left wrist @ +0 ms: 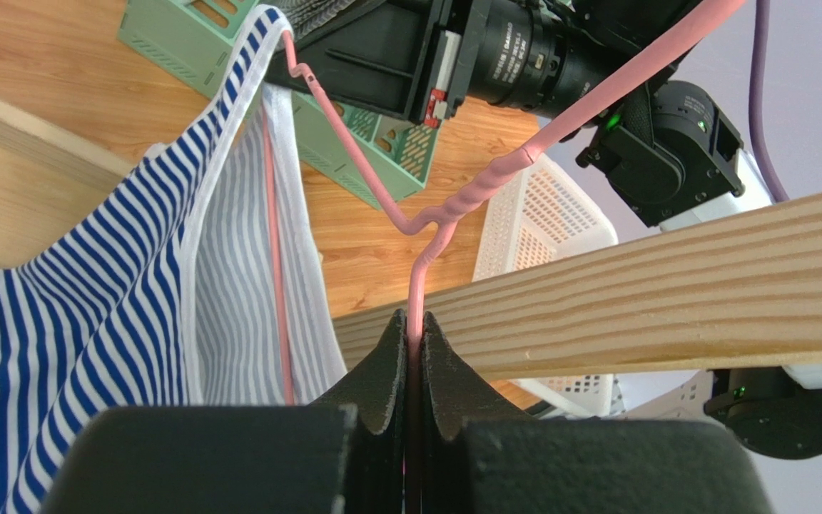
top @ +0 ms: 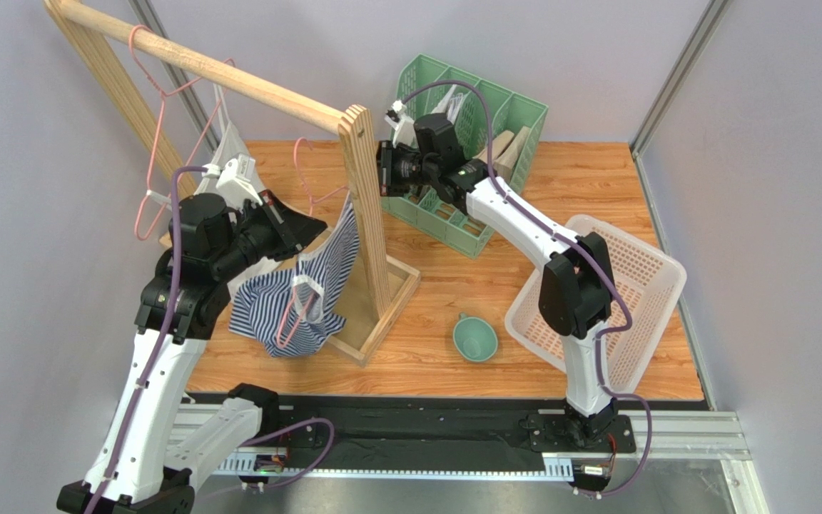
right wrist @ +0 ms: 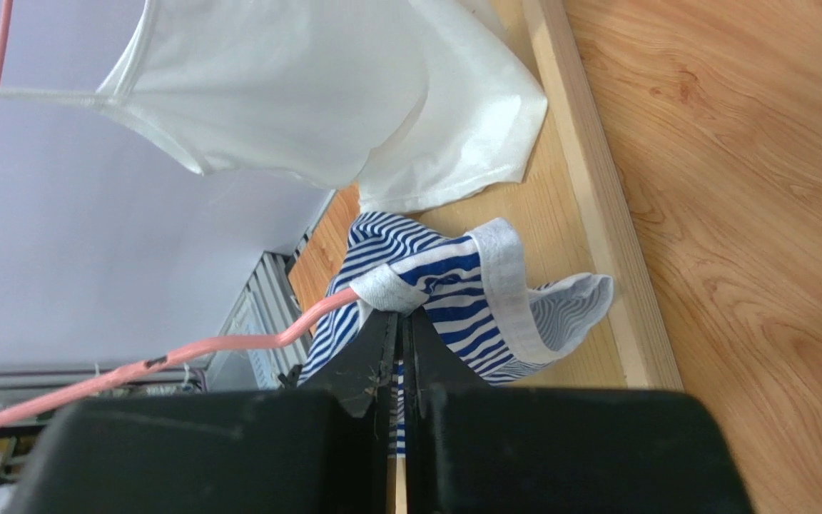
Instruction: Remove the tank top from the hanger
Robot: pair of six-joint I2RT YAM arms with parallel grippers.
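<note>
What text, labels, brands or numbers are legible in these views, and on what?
White print on the black wrist joint of the other arm in the left wrist view: too small and blurred to read.
Blue-and-white striped tank top, pink wire hanger, wooden rack, green plastic crate, white plastic basket: no text visible.

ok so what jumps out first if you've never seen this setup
The blue-and-white striped tank top sagging beside the wooden rack on the left draws the eye first. Both arms work on it: the left gripper is pinched shut on the wire of the pink hanger, the right gripper on the top's white-trimmed edge. A white basket and small teal bowl sit to the right.
</note>
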